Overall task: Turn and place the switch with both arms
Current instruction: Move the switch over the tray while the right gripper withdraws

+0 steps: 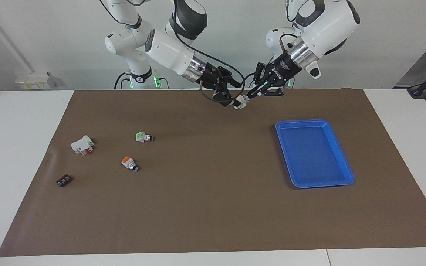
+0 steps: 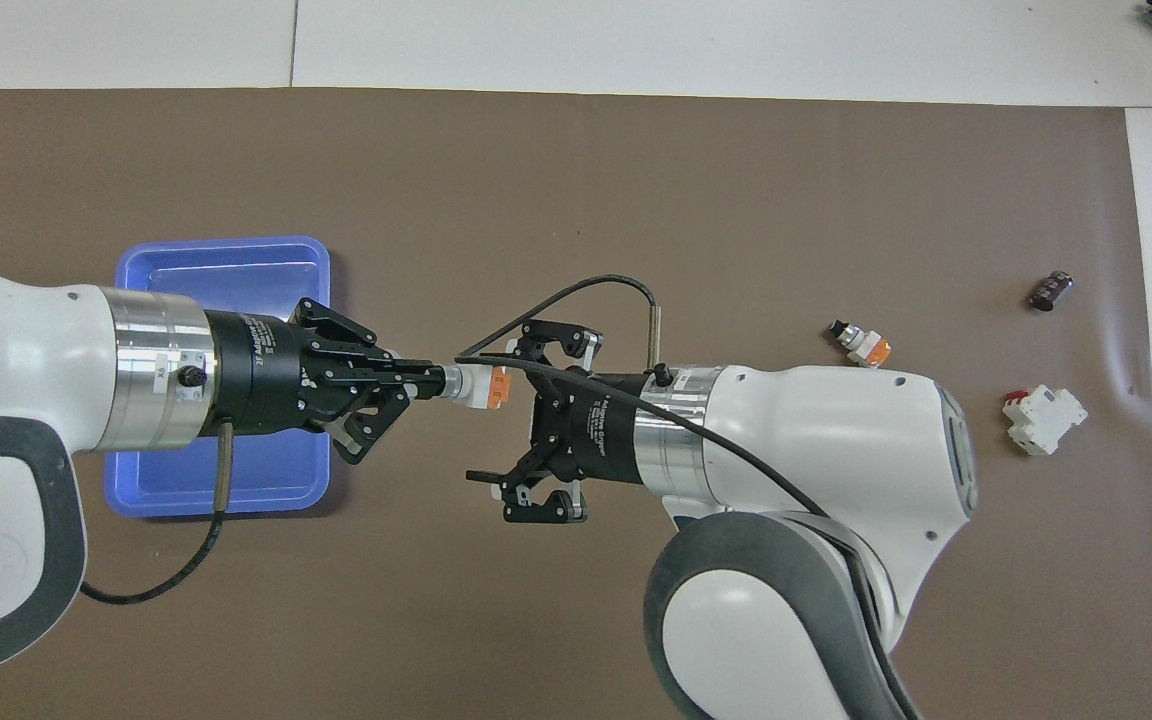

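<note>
Midair, left hand (image 2: 433, 381) grips the switch (image 2: 481, 386) by its cylinder end over the tabletop (image 1: 213, 207), beside the blue tray (image 1: 346, 173); right hand (image 2: 511, 420) spread wide, empty. Best approach: carry level w/ firm grip, lower into tray.

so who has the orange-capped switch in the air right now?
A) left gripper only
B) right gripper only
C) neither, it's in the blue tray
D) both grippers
A: the left gripper is shut on the cylindrical end of the switch in the air, while the right gripper stands open with its fingers clear of the orange cap.
</note>
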Robot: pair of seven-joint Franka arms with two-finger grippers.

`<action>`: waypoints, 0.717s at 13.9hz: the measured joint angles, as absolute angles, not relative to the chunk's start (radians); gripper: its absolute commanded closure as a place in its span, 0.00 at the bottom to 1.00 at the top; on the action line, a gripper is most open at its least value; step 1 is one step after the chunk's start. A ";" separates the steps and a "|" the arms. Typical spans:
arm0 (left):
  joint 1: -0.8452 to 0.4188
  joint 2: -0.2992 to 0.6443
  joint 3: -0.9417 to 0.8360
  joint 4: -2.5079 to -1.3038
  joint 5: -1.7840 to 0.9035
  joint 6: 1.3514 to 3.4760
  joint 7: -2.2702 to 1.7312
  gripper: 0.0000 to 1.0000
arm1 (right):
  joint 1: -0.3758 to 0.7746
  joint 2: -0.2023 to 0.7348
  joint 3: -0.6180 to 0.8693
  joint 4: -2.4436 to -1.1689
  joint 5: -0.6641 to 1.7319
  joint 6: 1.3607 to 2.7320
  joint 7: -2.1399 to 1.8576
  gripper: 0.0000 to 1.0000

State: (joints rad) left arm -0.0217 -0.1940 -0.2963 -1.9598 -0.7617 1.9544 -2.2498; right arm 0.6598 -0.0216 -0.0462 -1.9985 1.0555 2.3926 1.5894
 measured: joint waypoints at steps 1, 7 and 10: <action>-0.022 -0.194 -0.298 -1.963 -0.755 1.954 -2.250 1.00 | 0.658 -0.030 -0.050 -1.998 1.009 2.372 1.589 0.00; -0.022 -0.211 -0.299 -2.041 -0.660 1.968 -2.201 1.00 | 0.595 -0.146 -0.054 -1.996 0.721 2.191 1.485 0.00; -0.021 -0.243 -0.298 -2.116 -0.596 1.971 -2.112 1.00 | 0.562 -0.178 -0.056 -1.989 0.579 2.139 1.359 0.00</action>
State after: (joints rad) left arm -0.0210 -0.2432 -0.2982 -2.1158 -0.5964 1.9713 -2.1121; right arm 0.5625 -0.1780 -0.0556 -1.9889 0.5795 2.1394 1.3588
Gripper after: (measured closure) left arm 0.899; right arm 0.000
